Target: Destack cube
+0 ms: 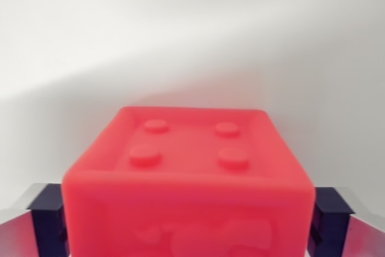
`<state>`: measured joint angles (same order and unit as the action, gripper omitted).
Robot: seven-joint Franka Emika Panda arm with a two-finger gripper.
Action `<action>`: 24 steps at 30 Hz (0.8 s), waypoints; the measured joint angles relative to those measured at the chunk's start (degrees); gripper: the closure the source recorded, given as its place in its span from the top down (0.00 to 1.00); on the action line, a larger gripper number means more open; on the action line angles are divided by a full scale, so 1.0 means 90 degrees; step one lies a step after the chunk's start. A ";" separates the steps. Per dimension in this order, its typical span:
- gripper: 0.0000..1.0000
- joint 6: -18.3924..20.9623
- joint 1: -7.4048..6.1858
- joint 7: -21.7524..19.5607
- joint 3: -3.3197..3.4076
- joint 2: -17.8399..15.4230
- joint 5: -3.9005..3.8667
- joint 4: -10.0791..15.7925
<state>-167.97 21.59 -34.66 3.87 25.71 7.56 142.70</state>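
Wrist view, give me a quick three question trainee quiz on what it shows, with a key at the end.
1. True or false: the red cube shows four round studs on its top face.
2. Where do the dark finger pads sit relative to the cube: A) one on each side, B) both above it, C) both on the wrist view's left?
3. Fill in: the surface behind the cube is plain ____.

Key: 1 true; 2 A; 3 white.

pincer, pads spread wide apart

The cube is bright red with four raised studs on top, against a plain white surface.
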 joint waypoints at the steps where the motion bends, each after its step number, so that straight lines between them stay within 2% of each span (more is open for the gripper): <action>1: 1.00 0.0000 0.0000 0.0000 0.0000 0.0000 0.0000 0.0000; 24: 1.00 0.0041 -0.0013 -0.0003 0.0014 -0.0063 -0.0001 0.0012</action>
<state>-167.60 21.48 -34.69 3.99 25.14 7.55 142.81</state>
